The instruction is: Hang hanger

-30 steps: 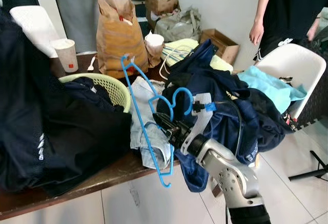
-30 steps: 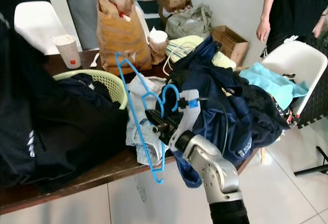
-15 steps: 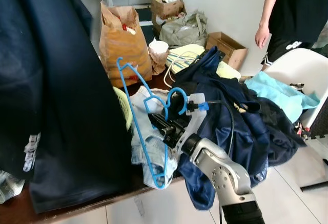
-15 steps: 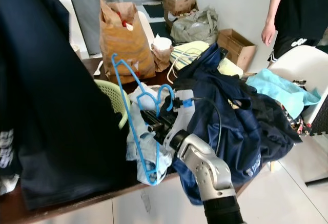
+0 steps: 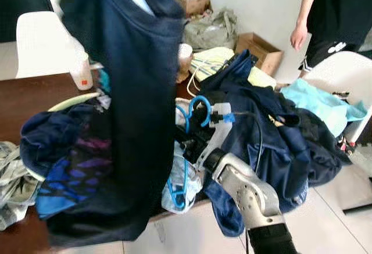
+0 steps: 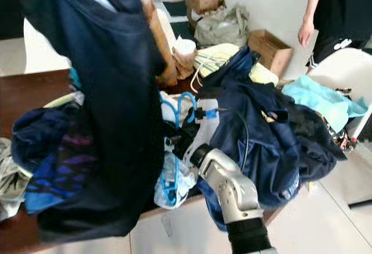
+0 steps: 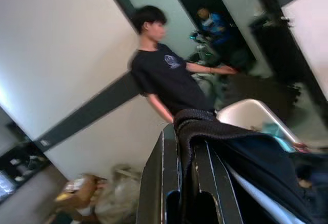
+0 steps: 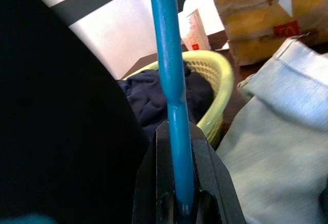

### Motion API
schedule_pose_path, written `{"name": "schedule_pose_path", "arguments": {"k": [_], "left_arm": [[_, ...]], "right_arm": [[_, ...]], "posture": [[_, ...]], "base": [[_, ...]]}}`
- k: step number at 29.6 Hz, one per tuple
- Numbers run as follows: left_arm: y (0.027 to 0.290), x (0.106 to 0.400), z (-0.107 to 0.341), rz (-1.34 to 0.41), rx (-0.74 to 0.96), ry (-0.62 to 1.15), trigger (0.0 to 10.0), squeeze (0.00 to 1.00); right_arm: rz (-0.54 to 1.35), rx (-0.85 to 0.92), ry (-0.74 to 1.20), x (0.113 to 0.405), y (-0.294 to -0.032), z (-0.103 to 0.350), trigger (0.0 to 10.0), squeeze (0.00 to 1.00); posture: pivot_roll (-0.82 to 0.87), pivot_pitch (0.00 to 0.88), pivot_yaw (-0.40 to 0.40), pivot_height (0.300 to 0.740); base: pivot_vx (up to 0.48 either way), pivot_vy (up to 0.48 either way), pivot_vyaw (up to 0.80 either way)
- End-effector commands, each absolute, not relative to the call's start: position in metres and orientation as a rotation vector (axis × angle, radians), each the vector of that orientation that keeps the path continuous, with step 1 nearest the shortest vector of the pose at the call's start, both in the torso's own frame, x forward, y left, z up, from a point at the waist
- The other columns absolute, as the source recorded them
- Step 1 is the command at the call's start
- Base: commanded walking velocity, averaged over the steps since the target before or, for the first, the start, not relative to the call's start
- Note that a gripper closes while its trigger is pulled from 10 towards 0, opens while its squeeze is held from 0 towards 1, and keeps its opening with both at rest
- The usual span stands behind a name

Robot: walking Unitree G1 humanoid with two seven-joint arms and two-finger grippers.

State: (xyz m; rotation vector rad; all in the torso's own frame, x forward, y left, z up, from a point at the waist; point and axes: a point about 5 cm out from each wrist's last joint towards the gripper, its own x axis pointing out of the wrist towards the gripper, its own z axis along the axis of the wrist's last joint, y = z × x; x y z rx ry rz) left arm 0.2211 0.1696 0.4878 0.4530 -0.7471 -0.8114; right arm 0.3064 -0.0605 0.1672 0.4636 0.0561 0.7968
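A blue plastic hanger [image 5: 199, 106] stands upright over the clothes on the table, and my right gripper [image 5: 189, 147] is shut on its shoulder arm, beside the hook. In the right wrist view the blue bar [image 8: 169, 70] runs straight up from between the black fingers [image 8: 154, 183]. A dark navy shirt [image 5: 136, 91] hangs in front of me and hides the hanger's left half. My left gripper [image 7: 185, 149] is shut on the shirt's ribbed collar [image 7: 205, 121] and holds it up high.
The wooden table [image 5: 23, 91] carries heaps of navy clothes [image 5: 273, 132], a yellow-green basket [image 8: 218, 78] and a paper bag [image 8: 256, 14]. A person [image 5: 337, 10] stands at the back right behind a white chair [image 5: 343, 71]. Another white chair [image 5: 40, 39] is at the far left.
The navy shirt has swung right and now hangs in the middle, covering the bag, the basket and part of the hanger. The right gripper keeps its hold on the hanger.
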Motion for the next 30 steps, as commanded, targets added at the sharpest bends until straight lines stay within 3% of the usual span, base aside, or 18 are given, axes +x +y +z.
{"name": "schedule_pose_path", "arguments": {"k": [1,8,12,21,27,30], "left_arm": [[0.166,0.218,0.485,-0.835,0.431,-0.753,10.0,0.00],[0.160,0.217,0.475,-0.867,0.389,-0.730,10.0,0.00],[0.167,0.211,0.478,-0.824,0.364,-0.750,10.0,0.00],[0.165,0.213,0.472,-0.839,0.328,-0.739,10.0,0.00],[0.169,0.238,0.438,-0.804,0.325,-0.622,10.0,0.00],[0.181,0.273,0.384,-0.701,0.297,-0.442,10.0,0.00]], "right_arm": [[0.790,0.470,0.060,0.307,-0.061,0.165,10.0,0.00],[0.784,0.493,0.049,0.310,-0.060,0.164,10.0,0.00],[0.766,0.641,0.025,0.314,-0.069,0.167,10.0,0.00],[0.748,0.710,0.012,0.318,-0.073,0.168,10.0,0.00],[0.723,0.702,0.013,0.320,-0.075,0.167,10.0,0.00],[0.697,0.696,0.015,0.323,-0.077,0.166,10.0,0.00]], "posture": [[0.03,0.000,0.013,0.740],[0.03,0.000,0.019,0.740],[0.03,0.000,0.023,0.740],[0.03,0.000,0.028,0.740],[0.03,0.000,0.032,0.740],[0.02,0.000,0.033,0.740]], "base": [[-0.480,0.000,0.00],[-0.480,0.000,0.00],[-0.480,0.000,0.00],[-0.480,0.000,0.00],[-0.121,0.000,-0.17],[0.000,0.000,-0.79]]}}
